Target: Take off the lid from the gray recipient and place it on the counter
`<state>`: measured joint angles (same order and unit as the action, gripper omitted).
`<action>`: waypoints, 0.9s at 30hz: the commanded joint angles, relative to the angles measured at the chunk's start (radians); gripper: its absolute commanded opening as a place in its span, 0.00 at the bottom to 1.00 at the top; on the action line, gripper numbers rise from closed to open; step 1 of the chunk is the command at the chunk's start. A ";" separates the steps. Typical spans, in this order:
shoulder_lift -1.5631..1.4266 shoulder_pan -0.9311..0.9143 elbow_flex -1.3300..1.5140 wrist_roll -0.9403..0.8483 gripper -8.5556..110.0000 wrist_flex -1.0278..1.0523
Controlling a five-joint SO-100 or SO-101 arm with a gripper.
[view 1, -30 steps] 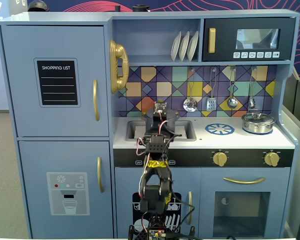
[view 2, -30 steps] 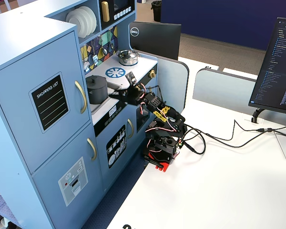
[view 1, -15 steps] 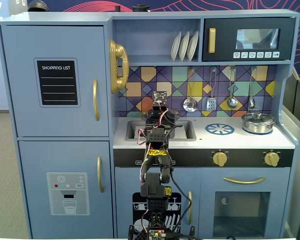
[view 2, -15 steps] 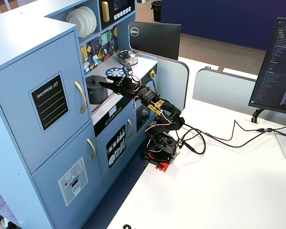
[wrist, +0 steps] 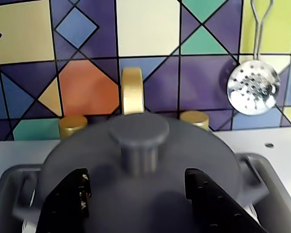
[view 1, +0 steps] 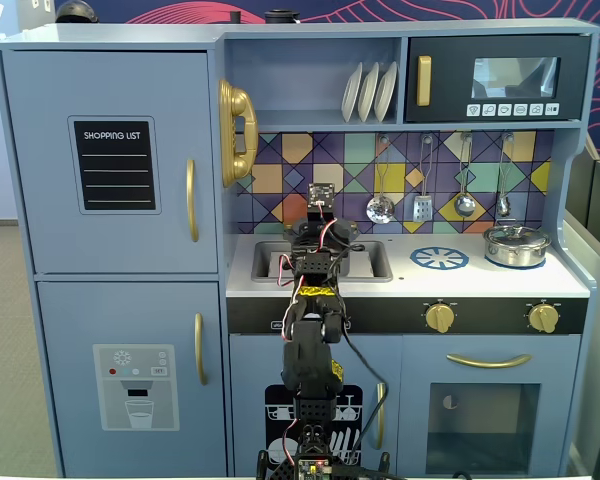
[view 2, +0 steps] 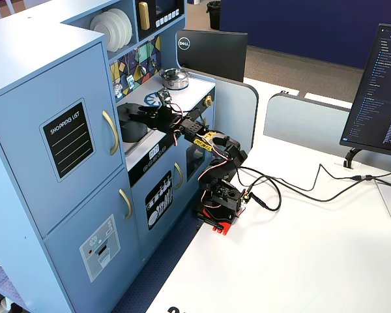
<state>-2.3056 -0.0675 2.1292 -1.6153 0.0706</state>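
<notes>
Claw point(wrist: 136, 194) spread wide, one finger either side of the knob, gripping nothing yet. The lid point(wrist: 140, 160) sits on the pot point(wrist: 262, 170) down in the sink. Best play: centre on the knob, close squarely, lift straight up before swinging to the counter point(view 1: 480, 280). Behind the lid, gold taps; further off, "SHOPPING LIST" point(view 1: 112, 135) and a "DELL" monitor point(view 2: 186, 43).
</notes>
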 commanded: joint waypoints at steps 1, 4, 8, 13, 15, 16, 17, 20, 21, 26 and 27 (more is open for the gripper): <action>0.052 0.008 -0.095 -0.008 0.20 -0.057; 0.115 0.009 -0.132 -0.011 0.20 -0.087; 0.192 0.020 -0.186 -0.012 0.19 -0.117; 0.253 0.032 -0.218 -0.021 0.14 -0.155; 0.261 0.038 -0.218 -0.038 0.07 -0.156; 0.262 0.038 -0.216 -0.037 0.07 -0.163; 0.262 0.037 -0.215 -0.035 0.07 -0.169; 0.255 0.032 -0.213 -0.021 0.07 -0.201; 0.250 0.031 -0.215 -0.020 0.07 -0.207; 0.212 0.015 -0.236 -0.020 0.07 -0.219; 0.202 0.012 -0.241 -0.020 0.07 -0.219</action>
<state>-2.0448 -0.0368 1.9696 -1.6460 -0.1089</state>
